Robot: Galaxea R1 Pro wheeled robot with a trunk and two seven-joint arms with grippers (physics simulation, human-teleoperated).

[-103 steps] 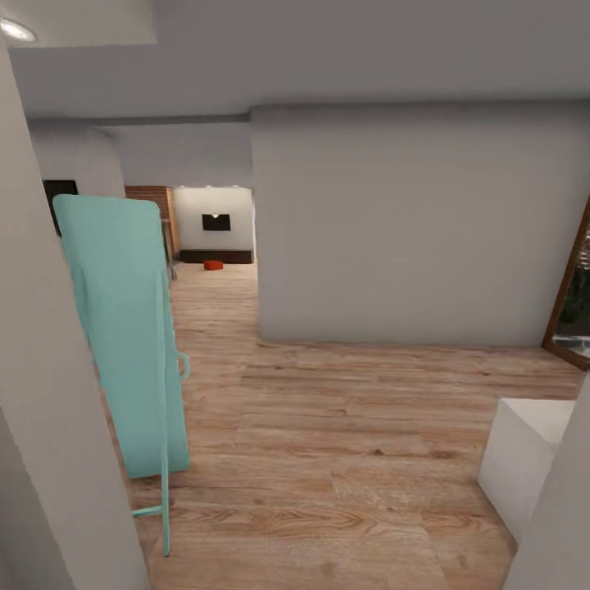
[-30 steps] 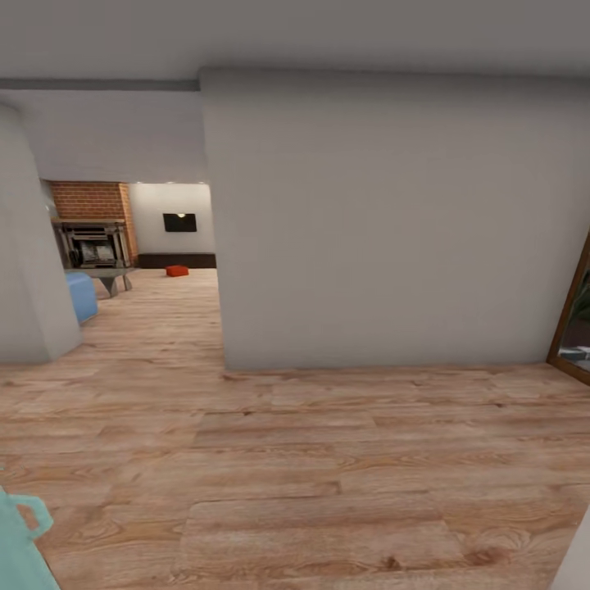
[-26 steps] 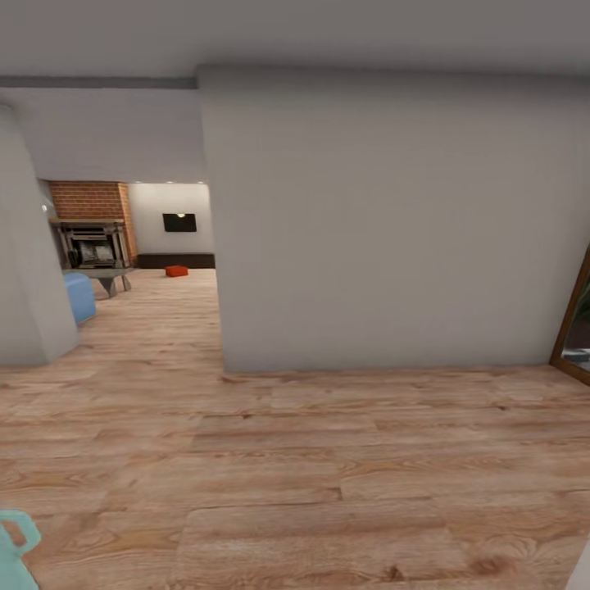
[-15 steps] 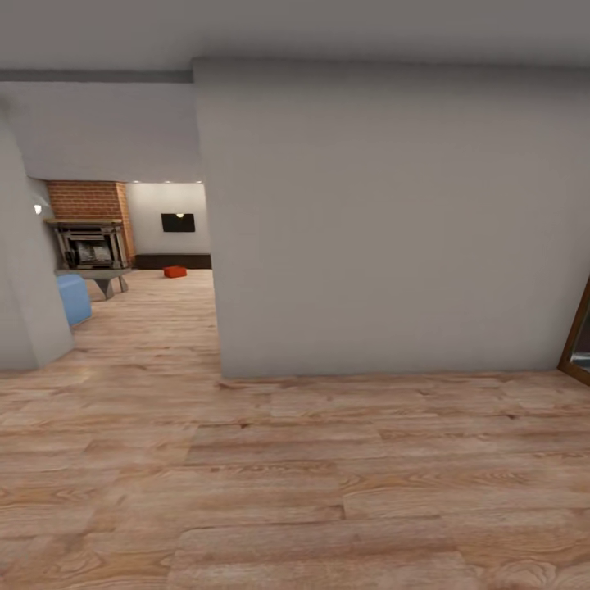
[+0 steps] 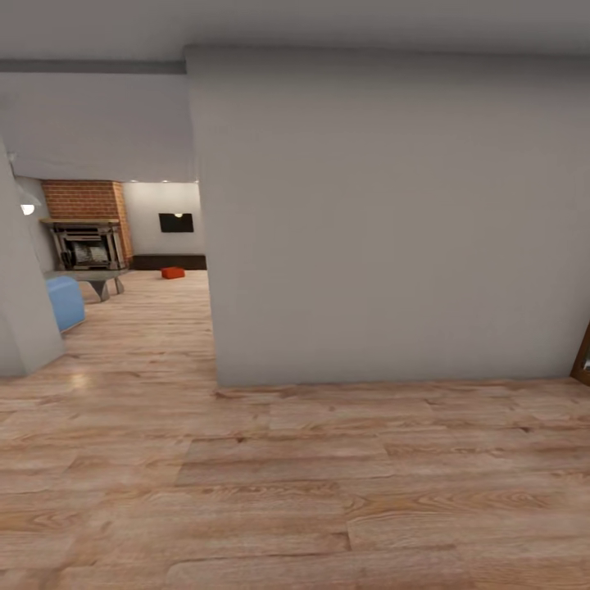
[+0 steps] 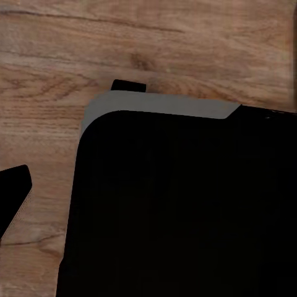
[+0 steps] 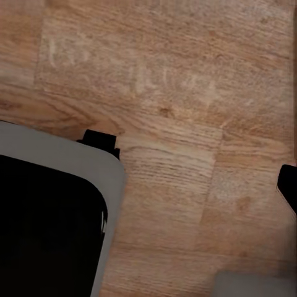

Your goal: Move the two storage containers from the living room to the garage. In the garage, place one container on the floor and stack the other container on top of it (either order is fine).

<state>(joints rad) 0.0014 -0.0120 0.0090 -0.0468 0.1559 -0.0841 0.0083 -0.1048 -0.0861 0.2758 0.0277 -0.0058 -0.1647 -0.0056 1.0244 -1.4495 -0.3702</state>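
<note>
One red-orange storage container (image 5: 172,272) lies far off on the wood-plank floor of the living room (image 5: 123,246), in front of the low dark bench (image 5: 168,261). The other container is out of view. In the left wrist view a dark fingertip (image 6: 13,197) stands at the picture's edge over the planks, beside my black base (image 6: 185,210). The right wrist view has a dark fingertip (image 7: 288,185) at its edge, with bare floor in the middle. Nothing is held in either gripper.
A broad grey wall (image 5: 385,213) stands straight ahead, with a passage to its left leading past a grey wall corner (image 5: 20,311). Down that passage are a brick fireplace (image 5: 86,238), a black TV (image 5: 176,222) and a blue seat (image 5: 64,301). A wooden door frame (image 5: 583,356) shows at far right.
The camera has moved forward and shifted: the teal rack has slid out of the picture at lower left, the grey wall looms larger, and more of the fireplace shows.
</note>
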